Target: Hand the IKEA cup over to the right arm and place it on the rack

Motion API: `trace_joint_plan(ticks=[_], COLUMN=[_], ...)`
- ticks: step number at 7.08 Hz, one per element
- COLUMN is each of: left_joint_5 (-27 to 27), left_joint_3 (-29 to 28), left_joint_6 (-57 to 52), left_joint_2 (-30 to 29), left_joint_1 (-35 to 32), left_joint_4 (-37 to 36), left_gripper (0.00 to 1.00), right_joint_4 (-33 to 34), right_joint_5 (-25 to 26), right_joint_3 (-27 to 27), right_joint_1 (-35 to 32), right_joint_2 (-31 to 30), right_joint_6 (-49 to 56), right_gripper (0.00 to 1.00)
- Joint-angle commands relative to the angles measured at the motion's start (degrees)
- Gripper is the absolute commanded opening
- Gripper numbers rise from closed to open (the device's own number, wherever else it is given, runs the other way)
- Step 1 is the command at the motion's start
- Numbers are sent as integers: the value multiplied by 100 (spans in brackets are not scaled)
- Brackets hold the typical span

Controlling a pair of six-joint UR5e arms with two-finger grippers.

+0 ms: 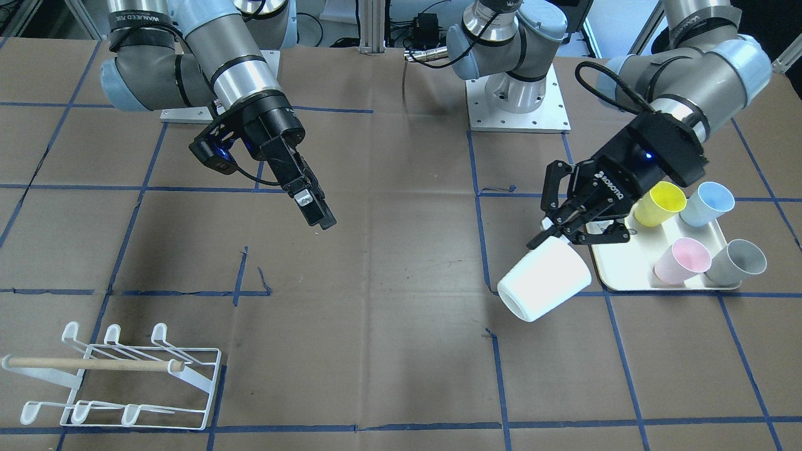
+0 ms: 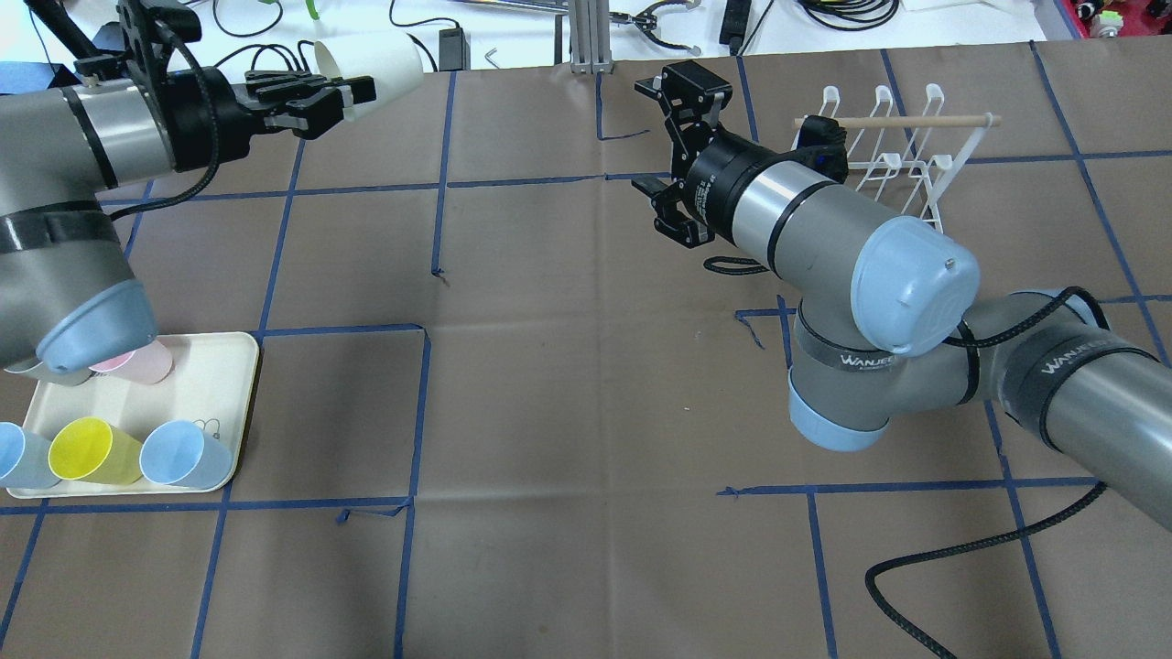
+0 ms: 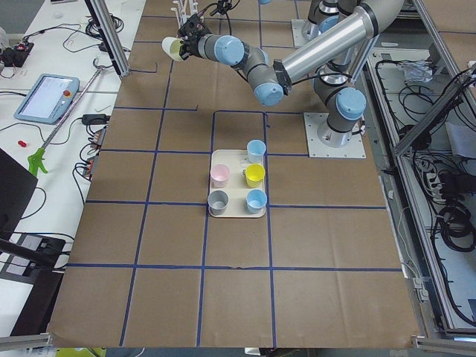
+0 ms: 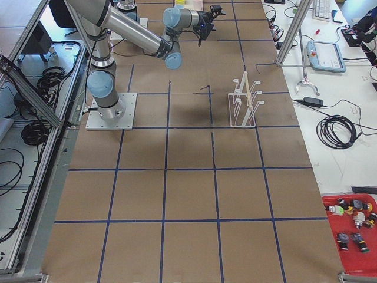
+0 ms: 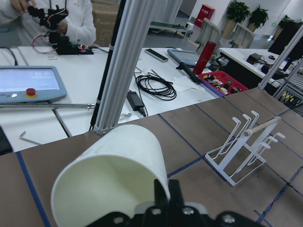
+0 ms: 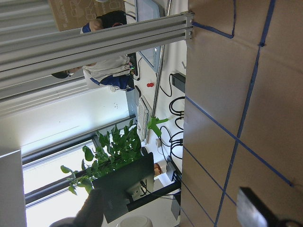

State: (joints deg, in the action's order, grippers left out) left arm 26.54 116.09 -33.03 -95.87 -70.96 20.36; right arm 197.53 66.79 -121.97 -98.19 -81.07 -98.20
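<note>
Table: brown paper covering [image 1: 401, 351], gridded with blue tape [image 2: 444, 183].
Operators' edge: white workbench [image 4: 344, 165] carrying a teach pendant [image 4: 326, 55], a coiled black cable [image 4: 337, 131] and a red parts tray [image 4: 352, 233].
Frame: aluminium profile post [image 5: 125, 66] standing at that same table edge.
Room: potted plants [image 5: 236, 12]; daylight through a window [image 6: 57, 118].
People: a person in a white coat [image 5: 71, 19] at the bench.

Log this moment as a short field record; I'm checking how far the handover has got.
left gripper: shut on the white cup, which is held off the table and tipped sideways
right gripper: open, empty, well apart from the cup
rack: upright, no cup on it
tray: five coloured cups on it
handover: not yet done
</note>
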Motion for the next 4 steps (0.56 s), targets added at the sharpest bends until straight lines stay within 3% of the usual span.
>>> trace_joint_plan(ticks=[1, 4], left_joint_5=[-228, -219], left_joint_3=[483, 932], left_joint_6=[15, 16], left_joint_2=[-142, -178], left_joint_1=[-276, -672], left_joint_4=[-1275, -2271], left_gripper=[3, 4], right_joint_4=[-21, -83], right_joint_5=[-17, 62], right_joint_3=[111, 349], right_joint_1=[-68, -437], right_joint_2=[39, 371], right_joint_6=[-120, -217], right_gripper=[100, 100])
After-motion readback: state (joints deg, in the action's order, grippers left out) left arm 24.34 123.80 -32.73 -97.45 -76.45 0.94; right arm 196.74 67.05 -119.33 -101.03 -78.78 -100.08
